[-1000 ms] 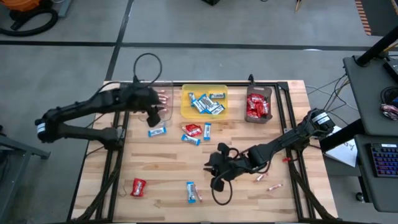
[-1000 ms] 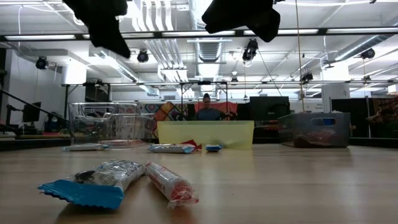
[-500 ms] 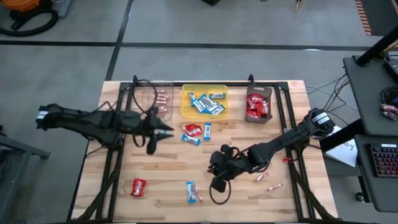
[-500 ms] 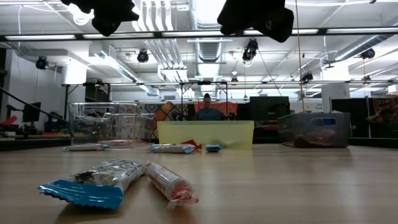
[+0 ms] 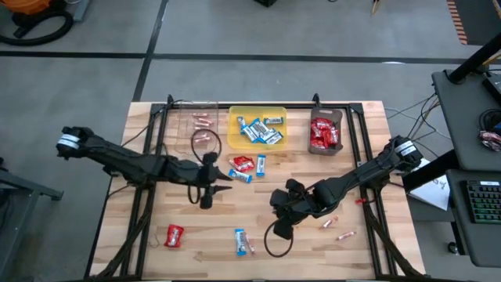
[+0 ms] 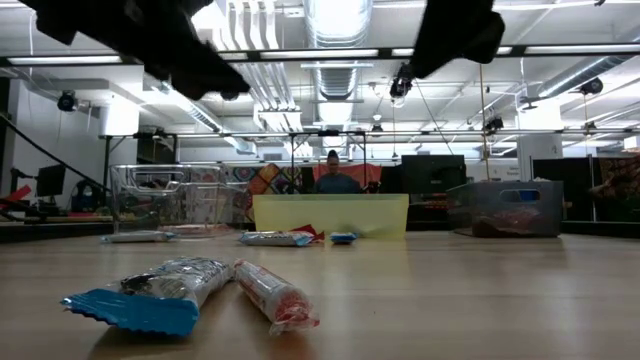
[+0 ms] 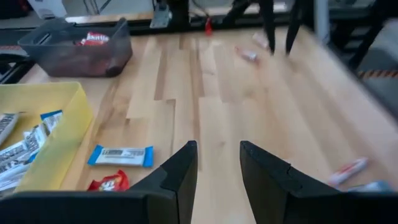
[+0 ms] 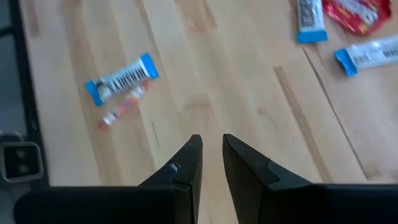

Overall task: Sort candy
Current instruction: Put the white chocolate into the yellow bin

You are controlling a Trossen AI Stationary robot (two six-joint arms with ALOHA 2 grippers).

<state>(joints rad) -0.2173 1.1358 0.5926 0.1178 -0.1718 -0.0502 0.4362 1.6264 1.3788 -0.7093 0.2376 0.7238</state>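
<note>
Some candy is already sorted. Blue-and-white bars sit in the yellow tray (image 5: 234, 137), red packets in the dark tray (image 5: 313, 146), and pinkish sticks in the clear tray (image 5: 178, 117).

More candy lies loose on the bench (image 5: 376, 180). A red packet (image 5: 242, 163) and two blue-and-white bars (image 5: 261, 164) lie just below the yellow tray. Another red packet (image 5: 174, 235) and a blue-and-white bar (image 5: 242, 241) lie near the front edge. A few pinkish sticks (image 5: 345, 235) lie on the right side.

The left gripper (image 5: 221, 182) hangs above the bench near the middle, just beside the loose pile. Its fingers (image 7: 180, 171) have a small gap and hold nothing. The right gripper (image 5: 276, 201) hangs over bare wood, with the front bar and stick ahead of it. Its fingers (image 8: 185, 163) are close together and hold nothing.

Both arms look to be between picks. Next, I think each one should open wider, go down over one candy, and pinch it.
</note>
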